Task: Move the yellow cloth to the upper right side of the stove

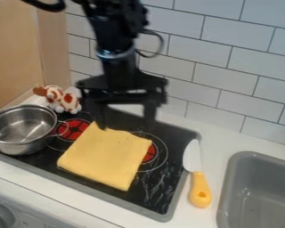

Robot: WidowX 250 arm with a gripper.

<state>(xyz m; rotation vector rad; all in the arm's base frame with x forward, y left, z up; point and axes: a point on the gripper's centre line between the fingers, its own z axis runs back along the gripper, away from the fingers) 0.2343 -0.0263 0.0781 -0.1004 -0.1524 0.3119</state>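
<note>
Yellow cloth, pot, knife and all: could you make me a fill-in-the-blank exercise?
The yellow cloth lies on the stove's ____ top.
In the picture, the pot stands to the cloth's ____.
The knife lies to the cloth's ____.
The gripper's two fingers stand ____, not together.

Missing words: black; left; right; apart.

- Passage: bare stovetop [175,149] between yellow cloth [106,156] and knife [195,173].
- Obstacle, left of cloth: metal pot [23,131].
- Obstacle, behind pot: plush toy [63,99].
- Barrier, behind stove: tiled wall [222,71].
</note>
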